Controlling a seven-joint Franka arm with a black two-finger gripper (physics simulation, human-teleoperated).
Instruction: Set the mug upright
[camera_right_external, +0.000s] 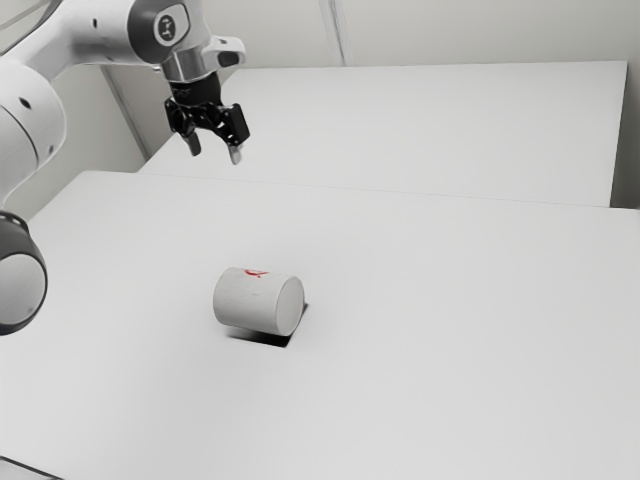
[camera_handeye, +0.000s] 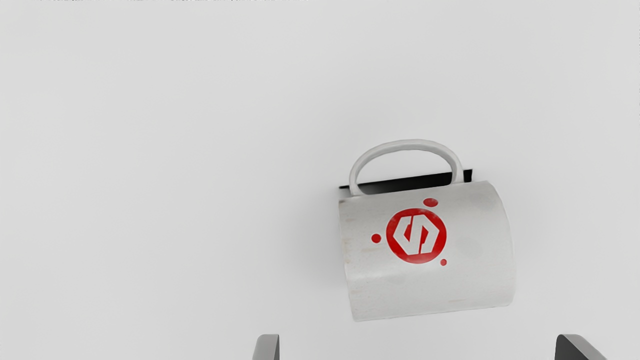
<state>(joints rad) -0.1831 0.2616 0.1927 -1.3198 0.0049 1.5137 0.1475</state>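
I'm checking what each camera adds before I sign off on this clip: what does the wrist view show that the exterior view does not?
Wrist view: the looped handle and the full red logo, with three red dots around it. Exterior view: the arm and the round end of the mug. Both: the mug lying on its side on the table, with the open end effector clear of it.

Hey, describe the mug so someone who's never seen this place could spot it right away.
Find the big white table, then the black gripper hanging open above it. On that table lies the mug, whitish, tipped on its side, with a looped handle. Unlike the black gripper, it bears a round red logo.
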